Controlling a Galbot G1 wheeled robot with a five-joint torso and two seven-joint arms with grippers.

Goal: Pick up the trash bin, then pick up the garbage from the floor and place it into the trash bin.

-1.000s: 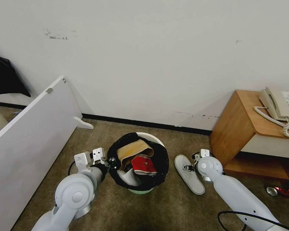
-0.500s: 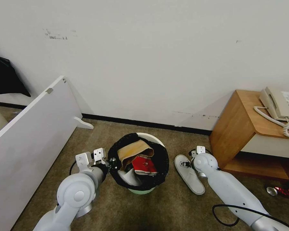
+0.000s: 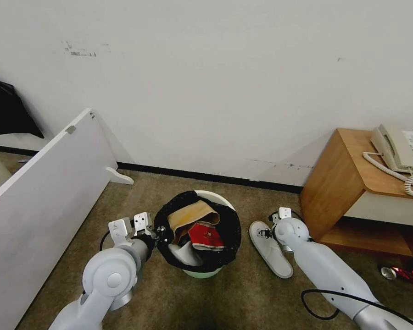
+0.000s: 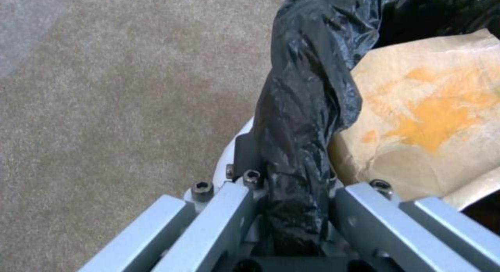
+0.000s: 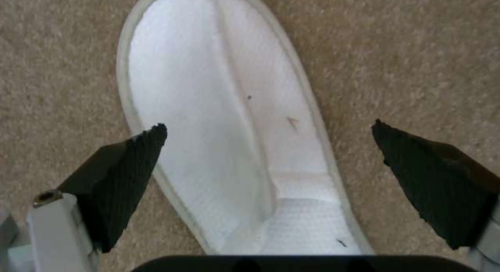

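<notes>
Brown carpet under a white wall.
Your left gripper [image 4: 291,209] pinches the trash bin [image 3: 206,271] rim; your right gripper [image 5: 268,154], fingers spread, straddles the white slipper [image 5: 218,147] beside a wooden side table [image 3: 348,188].

Hotel room — carpet [image 3: 243,298] (bedside phone [image 3: 401,149])

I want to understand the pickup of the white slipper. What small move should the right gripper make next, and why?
Probably shift the right gripper left and down, then close. Its fingers are spread wide on either side of the white slipper, which lies flat on the carpet. The left gripper is shut on the bag-lined rim of the trash bin.
</notes>
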